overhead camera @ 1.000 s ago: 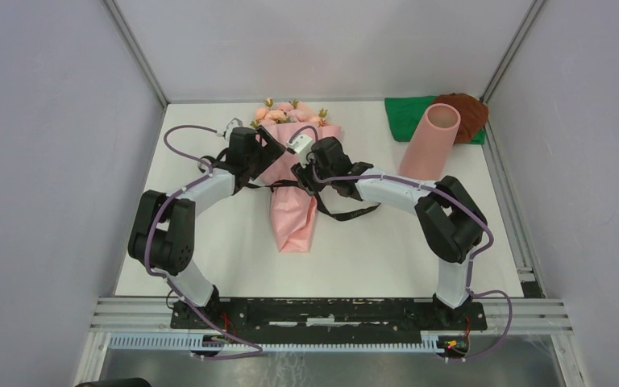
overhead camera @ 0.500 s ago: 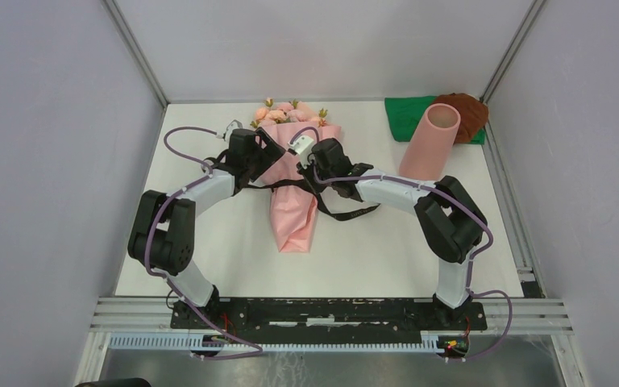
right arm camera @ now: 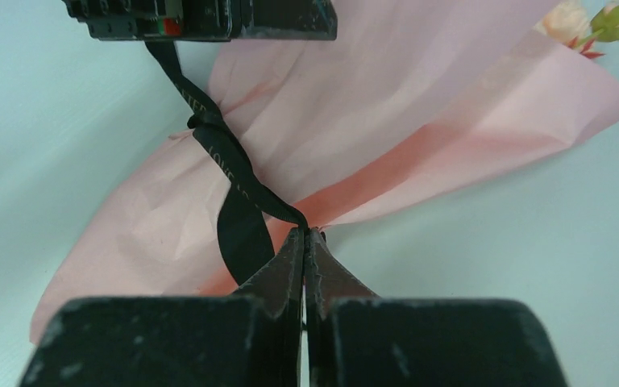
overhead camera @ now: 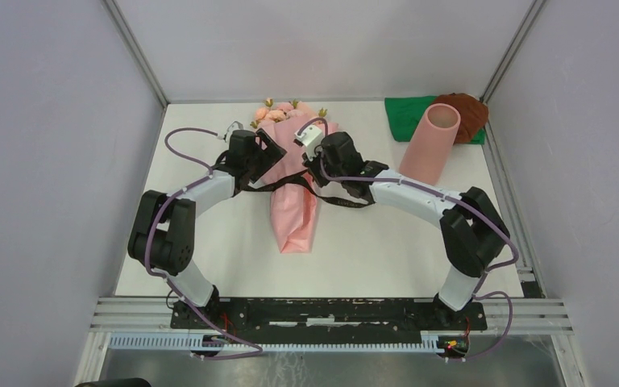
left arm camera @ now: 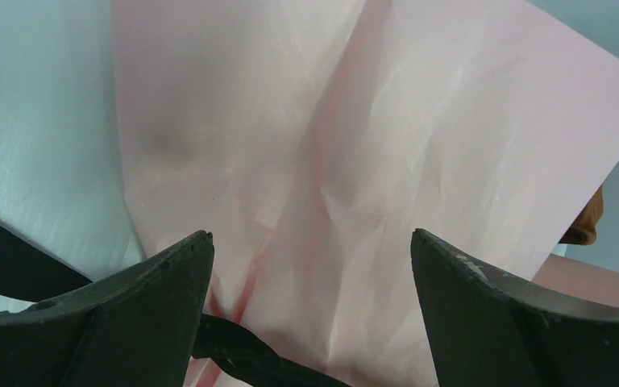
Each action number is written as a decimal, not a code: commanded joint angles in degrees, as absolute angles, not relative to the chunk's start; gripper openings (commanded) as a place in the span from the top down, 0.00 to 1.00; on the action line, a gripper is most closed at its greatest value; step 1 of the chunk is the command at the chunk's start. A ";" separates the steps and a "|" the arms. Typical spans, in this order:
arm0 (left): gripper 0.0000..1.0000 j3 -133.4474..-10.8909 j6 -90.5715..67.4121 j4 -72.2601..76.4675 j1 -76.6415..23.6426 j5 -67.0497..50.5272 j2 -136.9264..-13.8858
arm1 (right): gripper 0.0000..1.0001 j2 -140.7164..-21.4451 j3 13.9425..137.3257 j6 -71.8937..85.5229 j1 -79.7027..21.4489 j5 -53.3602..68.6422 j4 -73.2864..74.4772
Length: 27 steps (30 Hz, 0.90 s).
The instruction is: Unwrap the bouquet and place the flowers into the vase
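Right arm shifts toward 12 o'clock; R gripper [right arm camera: 305,235] now clenched on black ribbon [right arm camera: 238,218].
Ribbon print reads "LOVE", rest illegible. Flat-lying bouquet [overhead camera: 294,205] points blooms to 12; L gripper [left arm camera: 310,258] spread wide, pink paper [left arm camera: 355,161] btwn its jaws. Upright vase [overhead camera: 431,143] at bouquet's 2 o'clock.

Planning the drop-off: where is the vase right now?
In the top view, the vase sits far right on the table, beside the green cloth, right of the bouquet.
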<state>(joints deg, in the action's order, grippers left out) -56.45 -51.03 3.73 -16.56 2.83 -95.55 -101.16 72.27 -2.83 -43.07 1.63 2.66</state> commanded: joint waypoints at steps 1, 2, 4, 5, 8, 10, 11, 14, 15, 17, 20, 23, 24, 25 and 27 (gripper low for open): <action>0.03 -55.74 -48.96 6.50 -16.30 2.73 -93.32 | 1.00 -96.59 71.37 -2.55 -43.07 -0.80 1.85; 0.03 -55.72 -48.96 6.46 -16.24 2.76 -93.22 | 1.00 -96.09 71.16 -2.55 -43.06 -0.99 1.85; 0.03 -55.79 -48.87 6.42 -16.35 2.75 -93.08 | 1.00 -95.09 70.85 -2.46 -43.06 -1.11 1.84; 0.03 -55.81 -48.87 6.42 -16.27 2.77 -92.96 | 1.00 -94.57 70.75 -2.46 -43.02 -1.15 1.89; 0.04 -55.96 -48.87 6.42 -16.31 2.66 -92.86 | 1.00 -93.38 70.90 -2.55 -43.07 -1.14 2.19; 0.03 -56.14 -48.95 6.42 -16.26 2.59 -92.87 | 1.00 -92.72 71.27 -2.72 -43.07 -1.46 2.80; 0.04 -56.28 -48.95 6.37 -16.30 2.52 -92.82 | 1.00 -92.43 71.28 -2.77 -43.00 -1.54 2.94; 0.04 -56.51 -48.95 6.16 -16.31 2.60 -93.18 | 1.00 -91.02 71.19 -2.94 -43.04 -2.36 3.14; 0.04 -56.51 -48.95 6.15 -16.31 2.56 -93.23 | 1.00 -90.52 71.31 -3.11 -43.07 -2.77 3.23; 0.03 -56.58 -48.96 6.24 -16.26 2.43 -93.54 | 1.00 -89.65 72.33 -3.65 -43.03 -3.22 4.16; 0.03 -56.76 -49.04 6.32 -16.27 2.21 -93.93 | 1.00 -90.00 75.45 -4.98 -42.98 -3.14 6.69; 0.03 -57.02 -49.06 6.42 -16.34 1.97 -94.13 | 1.00 -90.69 78.90 -5.45 -42.86 -3.65 9.41; 0.03 -57.04 -49.05 6.42 -16.37 2.02 -94.13 | 1.00 -90.54 79.60 -5.52 -42.88 -3.78 9.65; 0.03 -57.04 -48.96 6.42 -16.35 2.02 -94.25 | 1.00 -90.26 80.15 -5.60 -42.88 -3.78 9.79; 0.03 -56.89 -48.87 6.42 -16.32 2.03 -94.22 | 1.00 -90.11 81.88 -5.71 -42.73 -3.75 10.76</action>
<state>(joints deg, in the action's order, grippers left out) -55.86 -51.03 4.43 -16.56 2.46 -95.18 -91.90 76.90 -4.60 -43.05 -2.63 9.43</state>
